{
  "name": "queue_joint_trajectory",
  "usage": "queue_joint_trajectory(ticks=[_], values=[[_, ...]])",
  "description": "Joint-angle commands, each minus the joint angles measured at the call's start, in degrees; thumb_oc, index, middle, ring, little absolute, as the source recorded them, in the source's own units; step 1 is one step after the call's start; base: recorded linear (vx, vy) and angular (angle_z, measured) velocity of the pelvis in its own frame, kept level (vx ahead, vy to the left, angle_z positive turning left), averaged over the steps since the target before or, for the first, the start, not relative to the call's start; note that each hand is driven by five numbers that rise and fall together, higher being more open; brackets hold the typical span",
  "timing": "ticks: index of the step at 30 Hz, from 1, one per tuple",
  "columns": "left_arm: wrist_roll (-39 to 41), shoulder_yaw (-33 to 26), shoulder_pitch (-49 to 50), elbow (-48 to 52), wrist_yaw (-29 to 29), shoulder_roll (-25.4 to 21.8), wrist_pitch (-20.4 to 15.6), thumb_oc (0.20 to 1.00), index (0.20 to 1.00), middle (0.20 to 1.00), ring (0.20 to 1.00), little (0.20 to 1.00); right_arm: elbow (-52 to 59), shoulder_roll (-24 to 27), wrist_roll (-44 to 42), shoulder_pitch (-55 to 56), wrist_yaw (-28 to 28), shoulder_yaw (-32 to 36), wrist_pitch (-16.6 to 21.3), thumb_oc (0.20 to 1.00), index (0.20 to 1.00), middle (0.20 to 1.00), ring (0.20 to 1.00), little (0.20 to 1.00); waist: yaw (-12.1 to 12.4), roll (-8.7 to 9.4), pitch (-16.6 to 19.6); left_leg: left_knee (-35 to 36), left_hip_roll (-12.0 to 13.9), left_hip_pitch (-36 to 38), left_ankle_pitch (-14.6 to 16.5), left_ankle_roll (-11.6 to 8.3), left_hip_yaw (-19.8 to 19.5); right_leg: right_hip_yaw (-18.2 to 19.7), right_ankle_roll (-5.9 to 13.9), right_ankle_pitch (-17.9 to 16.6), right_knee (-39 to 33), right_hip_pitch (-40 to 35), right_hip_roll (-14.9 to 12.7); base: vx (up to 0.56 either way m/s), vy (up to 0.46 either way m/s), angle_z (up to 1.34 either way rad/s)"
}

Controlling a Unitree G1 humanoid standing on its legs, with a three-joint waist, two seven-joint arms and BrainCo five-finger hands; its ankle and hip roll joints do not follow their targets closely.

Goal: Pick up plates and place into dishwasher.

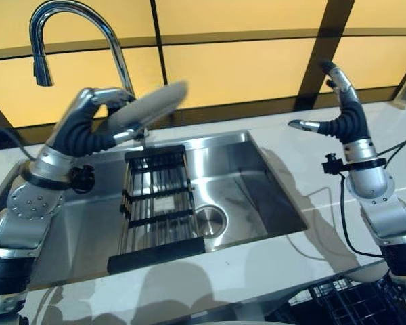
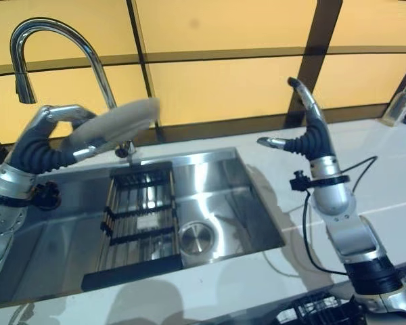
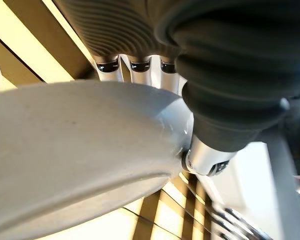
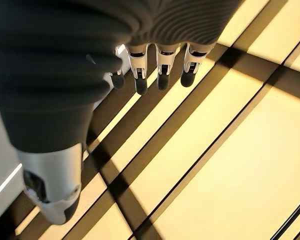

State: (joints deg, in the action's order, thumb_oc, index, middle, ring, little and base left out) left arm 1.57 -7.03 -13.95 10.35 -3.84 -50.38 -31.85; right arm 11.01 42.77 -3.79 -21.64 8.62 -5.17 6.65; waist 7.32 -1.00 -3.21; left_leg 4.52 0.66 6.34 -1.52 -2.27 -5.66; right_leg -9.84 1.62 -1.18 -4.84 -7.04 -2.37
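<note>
Here, at the far left, a curved chrome faucet is seen rising behind a steel sink set into a pale countertop. Just in front of the faucet, the left hand is raised above the sink's back edge, and a pale grey plate is gripped in it: the fingers are curled over the plate's rim and the thumb is pressed against its other face, as is seen close up in the left wrist view, where the plate is pinched between thumb and fingers. The plate is held tilted, nearly edge-on to the head camera, clear of the basin. Below it, a black-framed wire rack is laid across the sink's middle, with a round drain just beside it. Further right, the right hand is held up over the counter, well apart from the plate, with its fingers extended, thumb spread, and nothing in it. At the lower right, a dark dishwasher rack is partly visible. At the far right edge, bottles are stood on the counter.
</note>
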Motion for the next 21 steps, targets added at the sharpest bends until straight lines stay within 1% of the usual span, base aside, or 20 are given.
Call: queue_joint_trajectory(ticks=[1, 3, 7, 11, 14, 17, 19, 21], values=[[8.9, 1.7, -6.0, 0.3, -3.9, 1.0, 0.8, 0.2, 0.2, 0.2, 0.2, 0.2, 4.8, 1.2, -3.1, -5.4, -8.9, -2.5, 2.9, 1.0, 1.0, 1.0, 1.0, 1.0, 0.8, 0.94, 3.7, -1.2, -1.7, -2.6, 4.0, 0.47, -0.9, -3.0, 2.13, 9.6, 7.7, 0.9, -0.5, 0.0, 0.0, 0.0], [11.3, 3.1, -7.0, 1.3, -7.2, 2.2, 2.2, 0.2, 0.2, 0.2, 0.2, 0.2, 6.9, 1.8, -2.6, -8.0, -14.2, -5.6, 3.3, 1.0, 1.0, 1.0, 1.0, 1.0, 1.0, 1.28, 3.8, -1.2, -1.8, -2.7, 3.9, 0.46, -1.0, -3.2, 2.08, 9.5, 7.5, 0.8, -0.5, -0.01, -0.032, 0.02], [12.1, 7.0, -10.1, 1.4, -11.4, 3.4, 3.2, 0.2, 0.2, 0.2, 0.2, 0.2, 7.9, 1.9, -1.2, -14.5, -18.6, -11.0, 1.8, 1.0, 1.0, 1.0, 1.0, 1.0, 1.2, 1.67, 3.9, -1.2, -1.9, -2.6, 3.8, 0.4, -1.2, -3.5, 1.88, 9.5, 7.6, 0.5, -0.5, 0.0, -0.008, 0.0], [12.7, 9.7, -12.9, 0.8, -13.2, 2.8, 4.1, 0.2, 0.2, 0.2, 0.2, 0.2, 8.4, 2.9, -1.5, -18.4, -21.0, -14.2, 0.7, 1.0, 1.0, 1.0, 1.0, 1.0, 1.0, 1.77, 4.0, -1.0, -1.9, -2.3, 3.7, 0.38, -1.4, -3.4, 1.72, 9.5, 7.7, 0.2, -0.4, 0.0, 0.001, 0.01], [13.2, 9.8, -13.2, 0.7, -13.7, 2.9, 4.6, 0.2, 0.2, 0.2, 0.2, 0.2, 8.6, 2.8, -2.4, -18.3, -23.2, -14.5, 0.4, 1.0, 1.0, 1.0, 1.0, 1.0, 0.9, 1.81, 4.0, -1.0, -2.0, -2.2, 3.7, 0.51, -1.5, -3.3, 1.66, 9.5, 7.8, 0.2, -0.4, 0.0, 0.001, 0.01], [14.9, 10.1, -13.2, 1.2, -14.8, 4.0, 6.2, 0.2, 0.2, 0.2, 0.2, 0.2, 9.8, 1.8, -0.4, -17.7, -24.7, -15.1, -0.1, 1.0, 1.0, 1.0, 1.0, 1.0, 1.0, 1.96, 4.0, -1.2, -2.1, -2.3, 3.7, 0.68, -1.7, -3.2, 1.53, 9.4, 7.8, 0.2, -0.3, 0.0, 0.0, 0.0], [15.7, 10.9, -13.6, 1.1, -15.4, 4.7, 6.8, 0.2, 0.2, 0.2, 0.2, 0.2, 10.0, 1.3, 0.8, -18.6, -24.3, -16.3, -0.5, 1.0, 1.0, 1.0, 1.0, 1.0, 1.0, 1.98, 3.8, -1.3, -2.1, -2.3, 3.8, 0.74, -1.8, -3.0, 1.44, 9.4, 7.7, 0.2, -0.3, 0.0, 0.0, 0.0], [15.3, 12.3, -14.3, 0.8, -16.2, 5.2, 6.8, 0.2, 0.2, 0.2, 0.2, 0.2, 9.8, 0.7, 0.7, -20.8, -22.7, -17.7, -1.4, 1.0, 1.0, 1.0, 1.0, 1.0, 1.0, 1.93, 3.7, -1.4, -2.1, -2.2, 3.8, 0.72, -1.8, -3.1, 1.37, 9.3, 7.8, 0.1, -0.3, 0.0, 0.0, 0.0]])
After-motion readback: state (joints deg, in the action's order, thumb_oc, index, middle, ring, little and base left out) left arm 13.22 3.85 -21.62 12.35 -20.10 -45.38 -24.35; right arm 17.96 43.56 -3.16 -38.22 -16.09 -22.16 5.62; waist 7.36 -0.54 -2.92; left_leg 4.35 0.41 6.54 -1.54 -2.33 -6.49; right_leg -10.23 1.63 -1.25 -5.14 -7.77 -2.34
